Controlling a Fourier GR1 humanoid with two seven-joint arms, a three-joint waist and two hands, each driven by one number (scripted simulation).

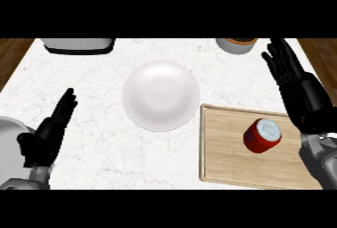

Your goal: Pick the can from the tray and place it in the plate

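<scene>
Pick not yet begun: red cylindrical can (262, 135) lies on wooden tray (223, 151), lower right. Right hand (289, 67) open, empty, above it; left hand (49, 129) open, resting lower left. Reach and grasp needed, then white round plate (161, 95), centre.

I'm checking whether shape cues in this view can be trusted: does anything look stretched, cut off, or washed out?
Head view: the white plate looks taller than wide, a stretch from the steep downward angle; it stands out only faintly from the pale counter. The tray tapers slightly. The can reads clearly. The frame cuts off the objects along the far edge. Both open hands, left and right, are evenly lit.
</scene>
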